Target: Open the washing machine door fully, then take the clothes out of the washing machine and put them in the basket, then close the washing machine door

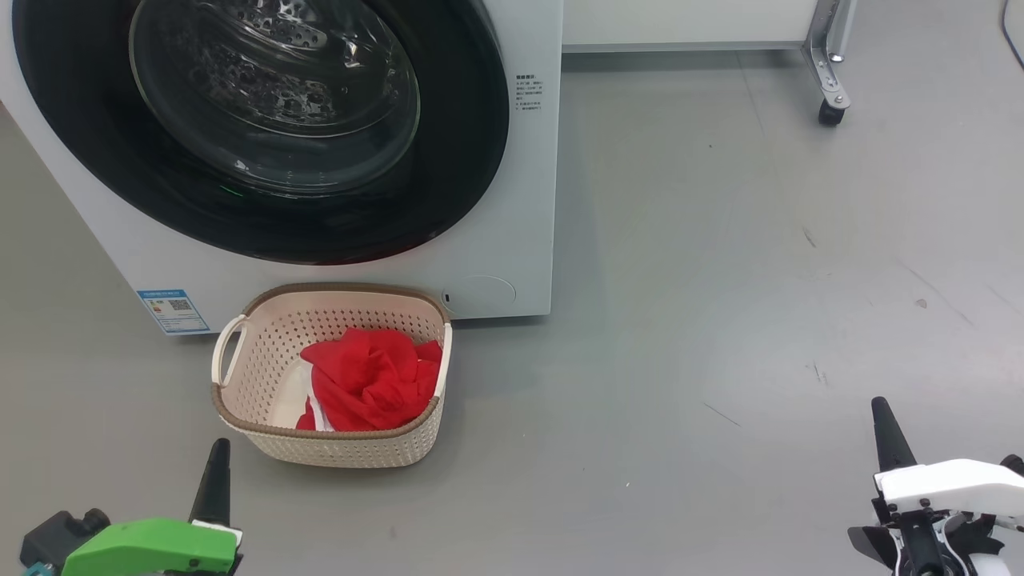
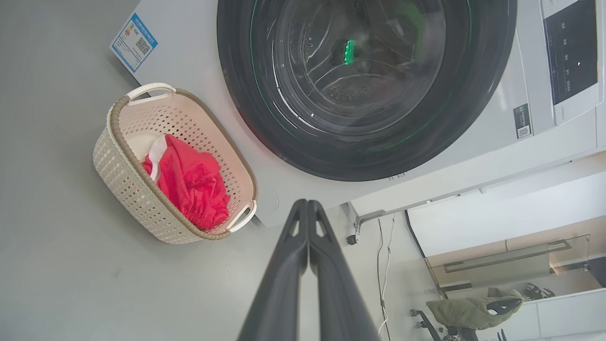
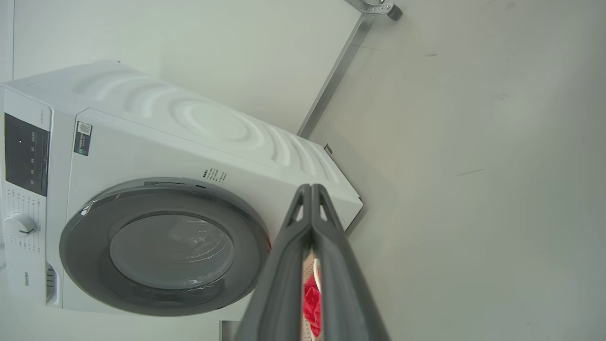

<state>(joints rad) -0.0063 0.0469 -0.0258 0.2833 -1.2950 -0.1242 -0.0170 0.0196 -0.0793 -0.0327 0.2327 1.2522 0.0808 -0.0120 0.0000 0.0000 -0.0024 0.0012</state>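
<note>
The white washing machine [image 1: 520, 200] stands at the upper left with its black-rimmed round door [image 1: 264, 128] lying flush against the front, shut. On the floor just in front sits the cream basket [image 1: 264, 444], holding the red clothes [image 1: 372, 384] with a bit of white trim. My left gripper [image 1: 216, 468] is low at the left, below the basket, its fingertips [image 2: 307, 204] pressed together and holding nothing. Far right and low, my right gripper [image 1: 886, 432] is also shut, with its fingertips [image 3: 311, 189] meeting. The door [image 2: 364, 85] and basket [image 2: 123, 184] show in the left wrist view too.
A metal frame leg with a black caster [image 1: 832, 112] stands at the upper right, beside a pale cabinet. Grey floor [image 1: 720, 320] stretches to the right of the machine. A small blue label [image 1: 174, 310] marks the machine's lower left corner.
</note>
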